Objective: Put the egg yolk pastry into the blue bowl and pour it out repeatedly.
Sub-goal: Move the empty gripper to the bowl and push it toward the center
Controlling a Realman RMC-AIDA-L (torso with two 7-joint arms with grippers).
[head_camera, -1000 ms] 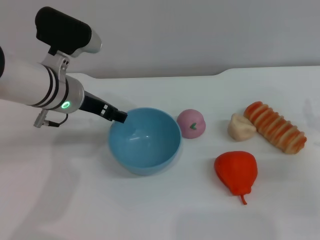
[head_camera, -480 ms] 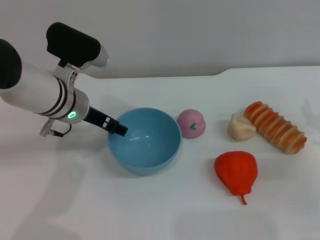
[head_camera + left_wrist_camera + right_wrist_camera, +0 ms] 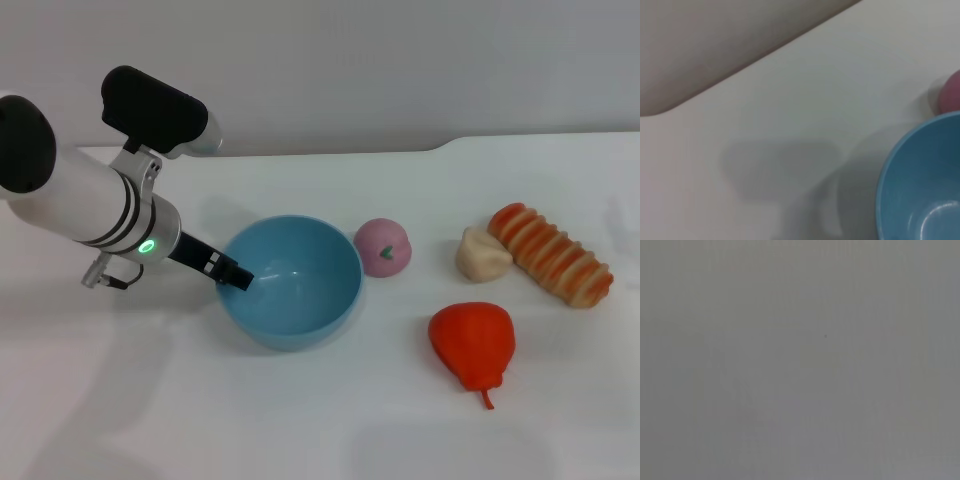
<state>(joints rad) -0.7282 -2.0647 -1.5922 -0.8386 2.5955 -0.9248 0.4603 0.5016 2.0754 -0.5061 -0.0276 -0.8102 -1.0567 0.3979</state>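
My left gripper [image 3: 238,277] tip shows at the blue bowl's rim (grip unclear); pastry [image 3: 482,254] sits well right.

The left arm [image 3: 95,205] was a white cylinder with black bands and a lit green ring light, topped by a black boxy camera module [image 3: 152,108], with a thin grey cable loop and a slim black gripper [image 3: 236,278].
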